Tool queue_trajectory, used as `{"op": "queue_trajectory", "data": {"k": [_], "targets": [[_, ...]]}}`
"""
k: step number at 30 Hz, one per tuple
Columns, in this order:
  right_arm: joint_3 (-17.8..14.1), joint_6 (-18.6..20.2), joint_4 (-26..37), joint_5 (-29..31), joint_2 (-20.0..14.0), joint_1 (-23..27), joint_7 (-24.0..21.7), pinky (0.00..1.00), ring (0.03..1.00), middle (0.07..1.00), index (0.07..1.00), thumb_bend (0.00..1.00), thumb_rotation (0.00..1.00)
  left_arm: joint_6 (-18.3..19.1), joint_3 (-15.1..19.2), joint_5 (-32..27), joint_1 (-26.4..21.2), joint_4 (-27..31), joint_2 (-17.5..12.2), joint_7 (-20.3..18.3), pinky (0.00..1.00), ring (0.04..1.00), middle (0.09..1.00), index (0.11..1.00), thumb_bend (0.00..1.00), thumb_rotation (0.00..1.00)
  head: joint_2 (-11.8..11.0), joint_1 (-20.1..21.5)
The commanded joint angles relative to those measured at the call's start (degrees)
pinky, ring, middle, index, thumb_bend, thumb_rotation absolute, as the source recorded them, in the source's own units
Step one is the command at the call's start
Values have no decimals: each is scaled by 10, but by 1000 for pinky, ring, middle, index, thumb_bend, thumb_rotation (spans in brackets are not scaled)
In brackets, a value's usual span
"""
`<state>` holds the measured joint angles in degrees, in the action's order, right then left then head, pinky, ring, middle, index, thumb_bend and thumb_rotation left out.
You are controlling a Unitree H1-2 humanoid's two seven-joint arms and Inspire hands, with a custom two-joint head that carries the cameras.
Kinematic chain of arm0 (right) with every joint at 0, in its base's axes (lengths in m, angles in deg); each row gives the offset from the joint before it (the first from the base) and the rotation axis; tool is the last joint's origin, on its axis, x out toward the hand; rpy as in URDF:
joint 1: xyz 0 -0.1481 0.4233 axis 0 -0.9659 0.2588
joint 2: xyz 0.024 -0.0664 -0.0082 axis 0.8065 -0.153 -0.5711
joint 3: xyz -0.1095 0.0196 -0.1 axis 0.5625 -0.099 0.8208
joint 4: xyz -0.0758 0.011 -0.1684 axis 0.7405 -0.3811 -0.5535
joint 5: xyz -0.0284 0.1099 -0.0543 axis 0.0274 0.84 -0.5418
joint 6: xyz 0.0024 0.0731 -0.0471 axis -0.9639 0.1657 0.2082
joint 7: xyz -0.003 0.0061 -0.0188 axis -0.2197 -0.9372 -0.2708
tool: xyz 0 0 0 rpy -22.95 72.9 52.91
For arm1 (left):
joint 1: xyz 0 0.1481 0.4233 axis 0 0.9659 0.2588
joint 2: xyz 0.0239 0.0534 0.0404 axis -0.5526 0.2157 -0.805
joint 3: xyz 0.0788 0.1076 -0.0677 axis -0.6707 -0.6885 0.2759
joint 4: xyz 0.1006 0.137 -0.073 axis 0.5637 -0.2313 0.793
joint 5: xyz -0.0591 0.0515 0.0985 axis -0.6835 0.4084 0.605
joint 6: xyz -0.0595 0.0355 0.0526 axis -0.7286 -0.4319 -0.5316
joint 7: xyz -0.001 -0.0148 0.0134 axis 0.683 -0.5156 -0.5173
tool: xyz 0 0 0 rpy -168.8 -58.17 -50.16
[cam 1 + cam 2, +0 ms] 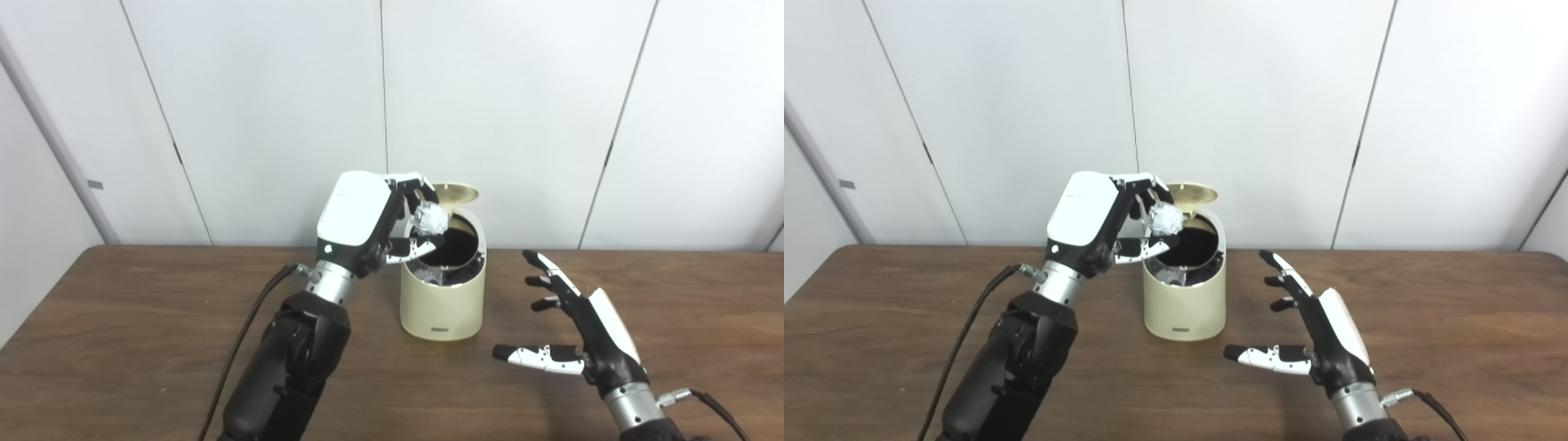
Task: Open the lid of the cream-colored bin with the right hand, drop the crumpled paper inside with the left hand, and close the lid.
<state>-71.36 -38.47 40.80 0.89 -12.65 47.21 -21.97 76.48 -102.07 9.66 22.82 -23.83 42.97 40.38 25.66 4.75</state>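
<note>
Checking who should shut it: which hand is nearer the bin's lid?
Left. The left hand holds the crumpled paper just beside the raised lid; the right hand hovers open, lower, right of the bin.

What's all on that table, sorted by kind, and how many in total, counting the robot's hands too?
Bins: 1, the cream-colored bin, its lid standing open.
Paper balls: 1, the crumpled paper, held in the left hand's fingers above the opening.
Robot hands: 2, the left hand and the right hand, which is open and holds nothing.
Total: 4.
</note>
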Motion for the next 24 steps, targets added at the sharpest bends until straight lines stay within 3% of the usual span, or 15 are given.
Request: {"op": "queue_trajectory", "data": {"k": [1, 11, 24], "targets": [[-3, -12, 20, 7, 1, 13, 9, 650, 831, 922, 913, 785, 319, -6, -1, -3, -38, 0, 0, 20, 348, 365, 453, 533, 497, 0, 0, 1], [1, -14, 26, -11, -5, 8, 12, 683, 828, 923, 919, 773, 328, 6, -31, 53, -52, -53, -9, 66, 353, 371, 463, 526, 500, 0, 2, -1], [-1, -6, 37, -5, -2, 0, 7, 689, 831, 927, 916, 765, 307, 6, -50, 61, -60, -108, -15, 100, 355, 373, 459, 530, 499, 0, 7, 1]]}}
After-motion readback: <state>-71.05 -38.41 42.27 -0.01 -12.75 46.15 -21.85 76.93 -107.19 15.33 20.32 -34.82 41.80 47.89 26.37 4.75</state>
